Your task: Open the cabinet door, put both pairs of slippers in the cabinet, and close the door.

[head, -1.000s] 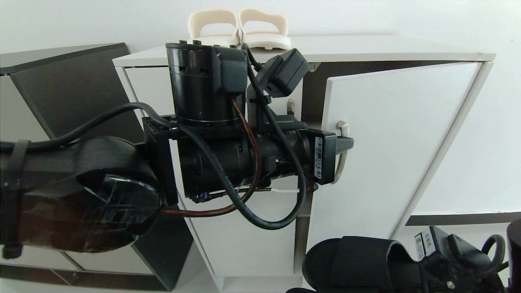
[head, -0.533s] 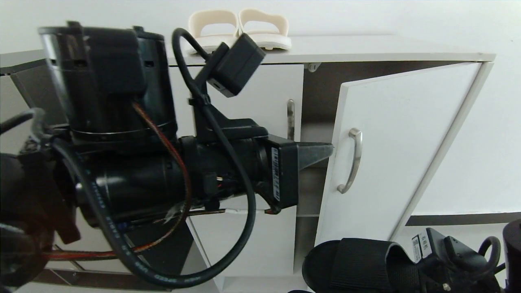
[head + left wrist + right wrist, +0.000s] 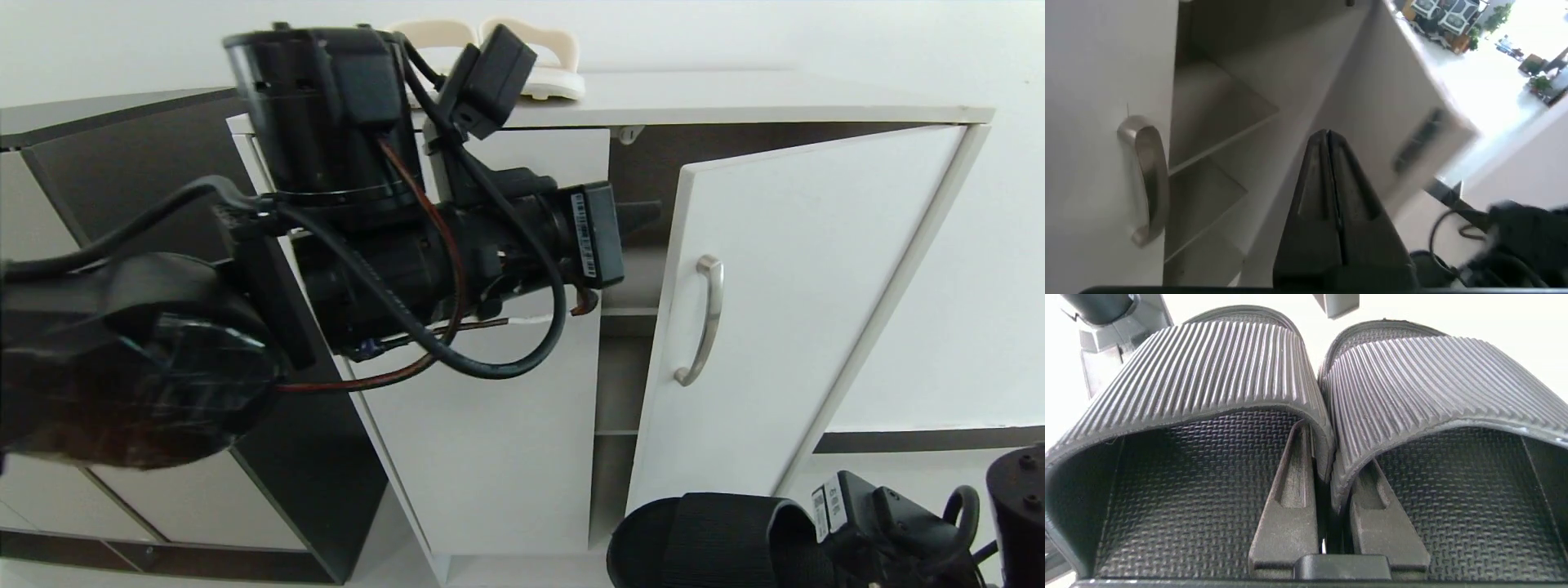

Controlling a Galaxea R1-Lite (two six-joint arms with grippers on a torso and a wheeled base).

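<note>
A: Cabinet door, which way?
B: It's the right-hand one, swung out on its right edge, face angled toward us. The bar handle has its long axis up and down the door. Shelves show through the gap.

A: Left gripper?
B: Raised in front of the gap near the door's top. The tip points sideways at the door's free edge, apart from it. Fingers are pressed together.

A: Black slippers?
B: Low, in front of and below the open door, pinched by the right gripper. The pair sits side by side, long axes running straight away from the wrist, strap openings facing back at it. One finger lies inside each slipper, clamping the two inner walls where they meet.

A: Anything hard to read?
B: Toe ends show beyond the ribbed straps. In the head view the bottom edge cuts the pair off.

A: Cream slippers?
B: On top of the cabinet at the back, side by side, strap arches facing us. The left one is mostly hidden behind the left arm.
</note>
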